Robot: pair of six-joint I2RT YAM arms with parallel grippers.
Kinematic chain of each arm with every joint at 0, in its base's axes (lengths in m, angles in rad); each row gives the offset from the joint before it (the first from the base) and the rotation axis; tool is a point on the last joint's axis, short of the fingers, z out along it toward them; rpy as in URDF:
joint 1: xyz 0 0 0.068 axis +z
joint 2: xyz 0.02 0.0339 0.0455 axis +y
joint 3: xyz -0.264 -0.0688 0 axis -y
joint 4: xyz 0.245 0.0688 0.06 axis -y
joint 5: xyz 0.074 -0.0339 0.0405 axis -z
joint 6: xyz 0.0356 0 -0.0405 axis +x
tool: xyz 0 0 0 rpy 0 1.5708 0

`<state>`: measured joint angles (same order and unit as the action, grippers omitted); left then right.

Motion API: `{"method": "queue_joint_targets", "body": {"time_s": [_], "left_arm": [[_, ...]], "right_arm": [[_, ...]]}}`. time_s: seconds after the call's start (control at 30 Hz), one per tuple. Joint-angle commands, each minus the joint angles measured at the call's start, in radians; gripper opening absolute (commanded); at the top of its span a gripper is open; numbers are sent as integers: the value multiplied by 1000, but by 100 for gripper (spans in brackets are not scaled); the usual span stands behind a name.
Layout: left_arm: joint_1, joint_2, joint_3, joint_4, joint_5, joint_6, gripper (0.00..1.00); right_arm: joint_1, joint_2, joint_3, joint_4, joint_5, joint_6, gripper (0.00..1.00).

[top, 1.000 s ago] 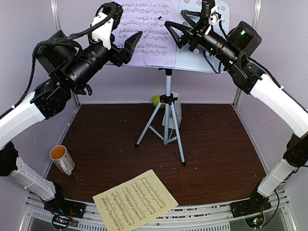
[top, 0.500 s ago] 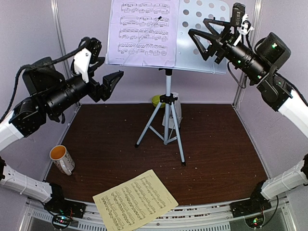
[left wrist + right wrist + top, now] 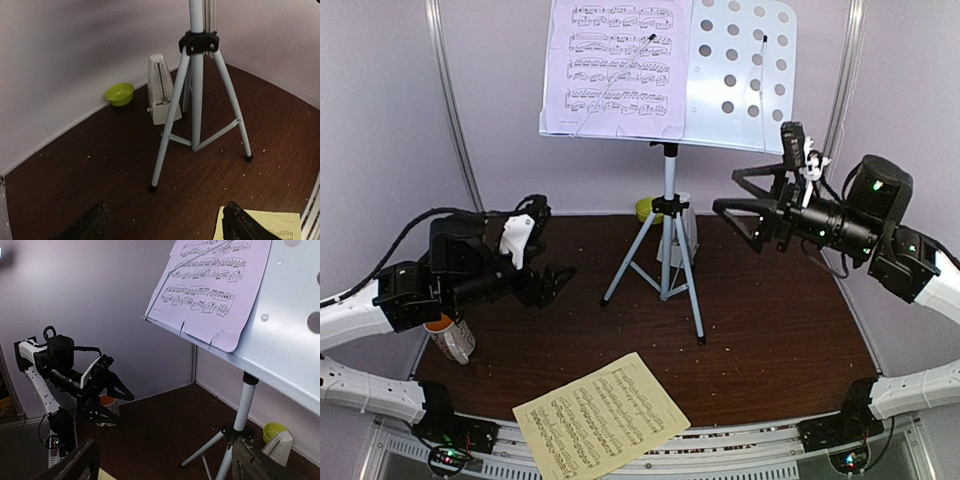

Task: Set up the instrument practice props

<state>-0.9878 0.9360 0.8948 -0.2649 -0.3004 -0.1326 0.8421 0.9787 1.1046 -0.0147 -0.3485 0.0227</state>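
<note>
The left gripper [image 3: 555, 283] hangs well above the left part of the brown table [image 3: 780, 330], its jaws spread wide with nothing between them. Behind it and beneath its arm stands the white mug [image 3: 450, 335], half hidden in the top view. In the left wrist view the dark fingertips [image 3: 95, 226] frame bare tabletop. The yellow sheet-music page [image 3: 602, 415] lies flat below and slightly to the gripper's right, at the table's near edge, with one corner beside the right fingertip in the wrist view.

Straight ahead of this gripper the silver tripod [image 3: 196, 100] of the music stand [image 3: 740, 80] stands upright on its three feet. Past the tripod, near the back wall, the small white pyramid metronome [image 3: 160, 90] stands upright, with the green bowl [image 3: 120, 93] to its left, apart from it. The lavender sheet-music page [image 3: 615, 65] rests on the left half of the perforated desk, well above both grippers.

The right gripper [image 3: 730, 195] hovers to the right of the tripod and below the desk's right edge. It points left, with its jaws wide and empty. From its wrist camera the lavender page is up and ahead, and the metronome is low to its right.
</note>
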Motion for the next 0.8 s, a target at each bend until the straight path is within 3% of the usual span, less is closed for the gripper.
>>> {"method": "queue_joint_targets", "body": {"time_s": [0.0,0.23,0.33,0.53,0.77], "left_arm": [[9,11,-106,0,82,-136,79],[8,46,-258,28,191,-221,78],[8,69,-296,33,253,-228,77],[6,120,-379,119,359,-234,75],[-2,190,-436,188,381,-239,71]], "right_arm": [[71,-11,-135,-76,24,133,90],[96,83,-294,-77,59,171,85],[95,185,-300,-79,-30,131,84],[97,408,-240,-32,-231,139,65],[120,609,-167,-2,-249,170,54]]}}
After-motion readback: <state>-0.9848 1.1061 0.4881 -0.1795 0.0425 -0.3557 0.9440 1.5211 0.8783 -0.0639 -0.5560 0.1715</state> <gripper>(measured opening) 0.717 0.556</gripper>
